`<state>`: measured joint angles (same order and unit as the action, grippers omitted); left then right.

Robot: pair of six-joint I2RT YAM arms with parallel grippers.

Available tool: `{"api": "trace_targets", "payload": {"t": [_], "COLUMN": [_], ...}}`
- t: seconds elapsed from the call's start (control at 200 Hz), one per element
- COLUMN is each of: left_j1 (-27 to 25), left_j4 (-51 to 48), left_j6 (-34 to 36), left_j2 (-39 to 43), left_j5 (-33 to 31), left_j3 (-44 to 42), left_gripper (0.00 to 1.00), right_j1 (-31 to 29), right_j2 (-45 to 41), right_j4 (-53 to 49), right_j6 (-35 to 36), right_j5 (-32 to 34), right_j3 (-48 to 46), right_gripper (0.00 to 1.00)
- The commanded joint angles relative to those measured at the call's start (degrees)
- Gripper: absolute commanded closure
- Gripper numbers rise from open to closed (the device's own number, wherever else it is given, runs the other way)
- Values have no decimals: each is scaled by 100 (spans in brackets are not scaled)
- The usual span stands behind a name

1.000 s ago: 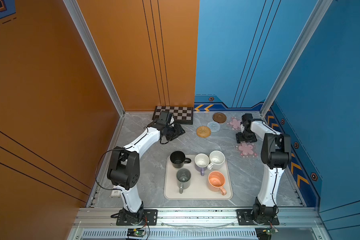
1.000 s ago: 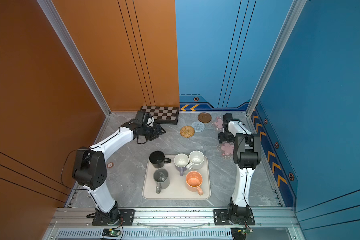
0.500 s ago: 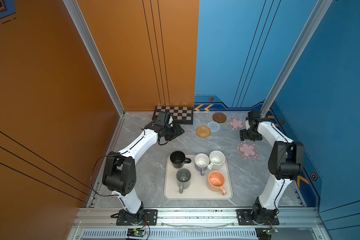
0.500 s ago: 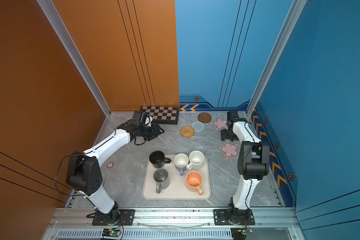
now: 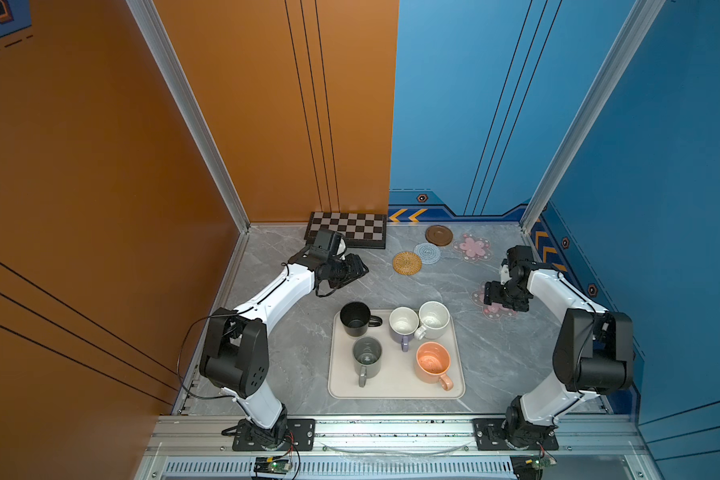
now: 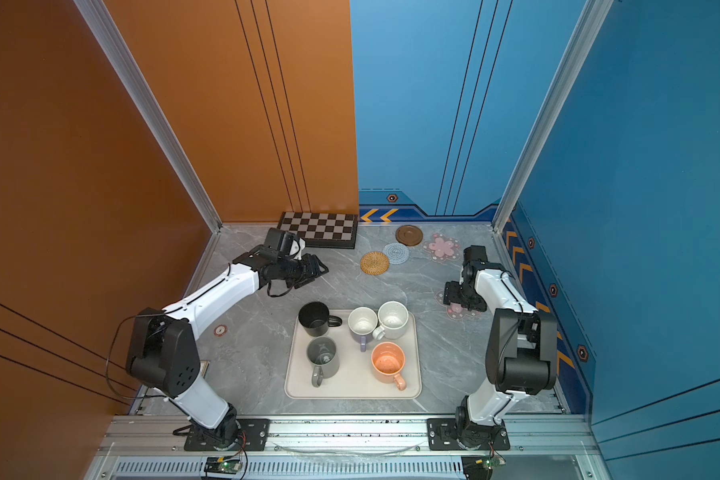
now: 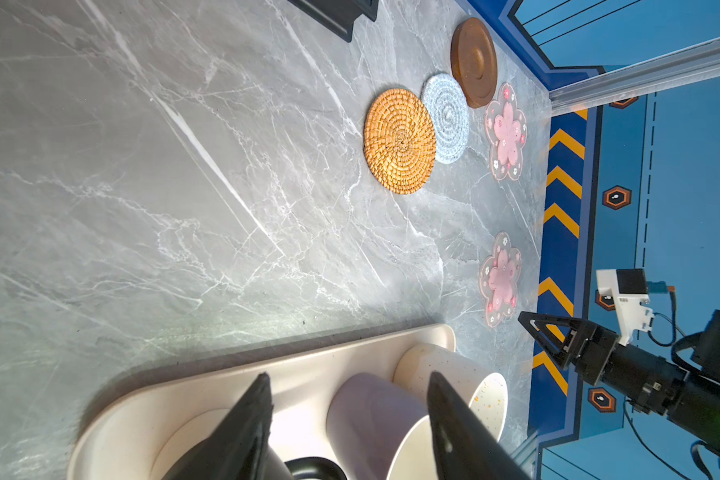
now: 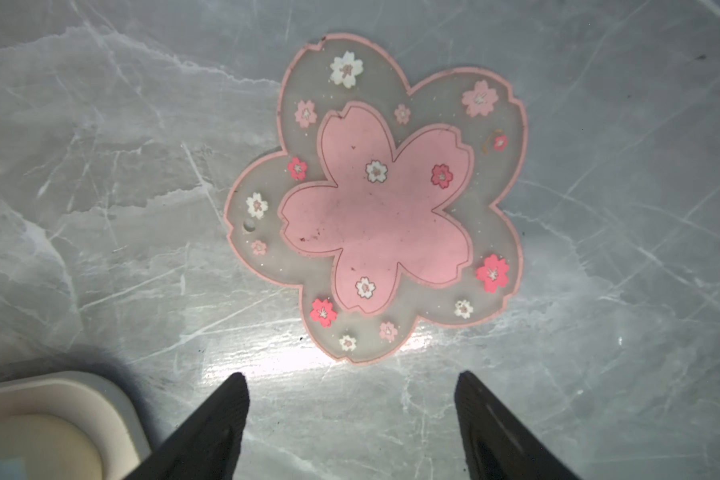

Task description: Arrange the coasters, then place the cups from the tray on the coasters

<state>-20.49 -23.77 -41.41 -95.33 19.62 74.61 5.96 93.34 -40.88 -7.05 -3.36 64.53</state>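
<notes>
Blossom coaster (image 8: 375, 199) lying flat, right pincer (image 8: 351, 375) above it spread wide, empty, left pincer (image 7: 346, 374) half-spread, empty

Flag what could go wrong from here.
The rattan coaster, crochet coaster and wooden coaster lie edge to edge, perhaps overlapping; anything set there could tilt or collide.
The lavender mug touches the speckled mug on the tray; lifting one may drag the other.
The flower coaster under the open right gripper lies flat; fingers may scrape the table.

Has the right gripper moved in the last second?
Yes. The right gripper has moved away from the far flower coaster, toward the tray, and now hangs over the near flower coaster.
</notes>
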Motion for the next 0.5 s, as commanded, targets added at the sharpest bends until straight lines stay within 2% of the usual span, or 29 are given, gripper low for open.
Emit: {"api": "trace_targets", "payload": {"t": [0.0,0.26,0.496], "left_j1": [-44,15,72], "left_j4": [83,308,641], "left_j6": [134,116,-72], "left_j2": [126,172,135], "left_j5": [156,346,483], "left_j3": [-186,-450,-629], "left_gripper": [39,39,39], "right_j1": [24,36,159], "right_j2": [-193,-128,301], "right_j4": [31,-94,-87], "right_j6": [-248,-495,-399], "right_j5": [-115,362,370], "right_j3": [-237,-599,-463], "right_gripper": [19,18,16]}}
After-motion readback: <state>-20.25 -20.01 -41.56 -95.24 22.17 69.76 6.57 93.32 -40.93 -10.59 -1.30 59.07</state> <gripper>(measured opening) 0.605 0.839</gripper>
